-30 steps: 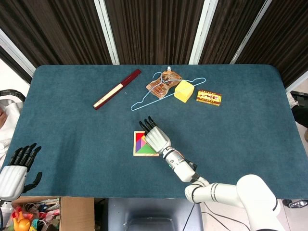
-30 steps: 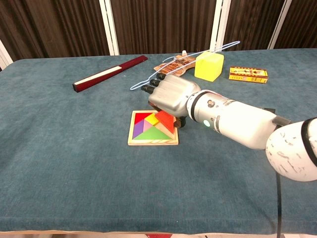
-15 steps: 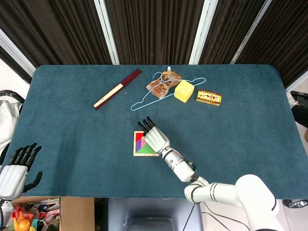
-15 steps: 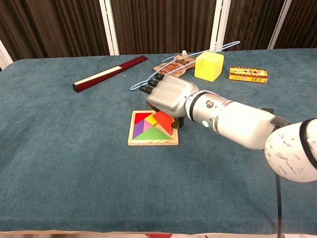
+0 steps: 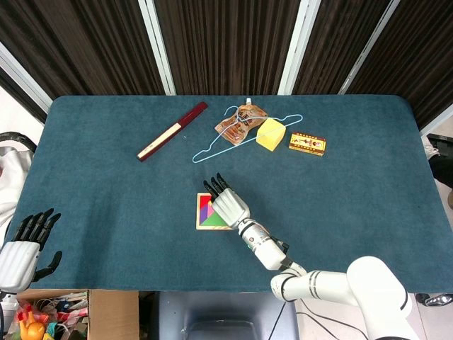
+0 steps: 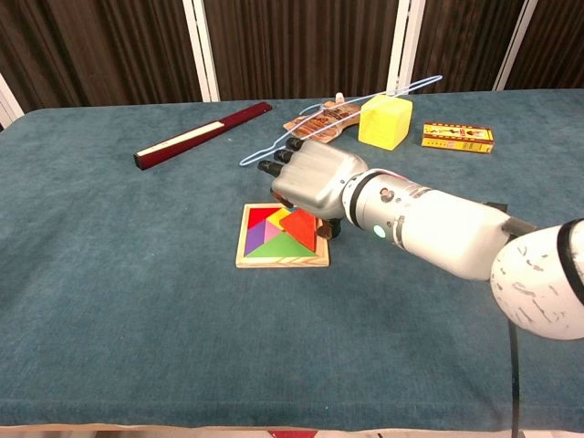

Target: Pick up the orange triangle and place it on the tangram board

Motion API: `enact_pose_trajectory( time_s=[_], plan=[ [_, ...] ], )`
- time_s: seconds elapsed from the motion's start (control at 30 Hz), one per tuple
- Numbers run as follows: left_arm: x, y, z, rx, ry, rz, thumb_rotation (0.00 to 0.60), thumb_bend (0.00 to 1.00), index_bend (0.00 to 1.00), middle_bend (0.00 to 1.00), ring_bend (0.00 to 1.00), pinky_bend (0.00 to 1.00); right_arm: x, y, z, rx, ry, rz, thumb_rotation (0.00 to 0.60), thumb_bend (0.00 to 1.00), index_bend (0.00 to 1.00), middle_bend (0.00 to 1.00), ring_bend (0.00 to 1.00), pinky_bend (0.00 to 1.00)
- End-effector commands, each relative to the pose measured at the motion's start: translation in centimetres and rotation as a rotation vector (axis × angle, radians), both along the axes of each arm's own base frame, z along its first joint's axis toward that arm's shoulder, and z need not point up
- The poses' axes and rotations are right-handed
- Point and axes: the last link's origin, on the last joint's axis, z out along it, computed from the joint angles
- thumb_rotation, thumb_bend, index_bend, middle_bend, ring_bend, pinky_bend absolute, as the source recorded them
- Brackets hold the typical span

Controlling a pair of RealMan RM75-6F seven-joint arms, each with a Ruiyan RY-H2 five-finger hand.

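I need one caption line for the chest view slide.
Right hand lowers the orange triangle onto the tangram board.

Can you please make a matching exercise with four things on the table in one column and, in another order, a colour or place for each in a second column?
Things:
1. hanger
2. cube
3. long stick
4. puzzle board

Descriptions:
A. dark red with a pale stripe, lying on the far left part of the table
B. light blue wire, lying partly over a brown packet
C. yellow, beside a small orange box
D. wooden frame with coloured pieces, partly under the right hand

Pairs: 1-B, 2-C, 3-A, 4-D
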Motion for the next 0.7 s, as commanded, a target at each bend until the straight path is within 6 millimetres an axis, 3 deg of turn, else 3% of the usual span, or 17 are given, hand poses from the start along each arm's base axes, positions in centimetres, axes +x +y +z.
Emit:
enact_pose_trajectory(
  time_s=[0.03, 0.2, 0.4, 0.7],
  plan=[
    [0.0, 0.0, 0.1, 0.001, -0.001, 0.000, 0.600, 0.44, 0.00, 0.00, 0.00, 0.07, 0.1, 0.0, 0.2, -0.001, -0.005, -0.001, 0.600, 0.39, 0.44, 0.05, 0.00, 0.00],
    [-0.1, -0.4, -0.1, -0.006, 0.003, 0.004, 0.600, 0.44, 0.00, 0.00, 0.00, 0.07, 0.1, -0.3, 0.9, -0.010, -0.037, -0.009, 0.600, 0.39, 0.42, 0.05, 0.00, 0.00],
    [-0.1, -0.3, -0.3, 0.007, 0.007, -0.001, 0.600, 0.45, 0.00, 0.00, 0.00, 0.07, -0.7, -0.9, 1.9, -0.023, -0.011, -0.028, 0.600, 0.54, 0.42, 0.05, 0.00, 0.00],
    [-0.1, 0.0, -0.4, -0.002, 0.010, -0.002, 0.600, 0.46, 0.00, 0.00, 0.00, 0.07, -1.0, -0.8, 1.3, -0.004, 0.010, -0.041, 0.600, 0.59, 0.44, 0.05, 0.00, 0.00]
  ],
)
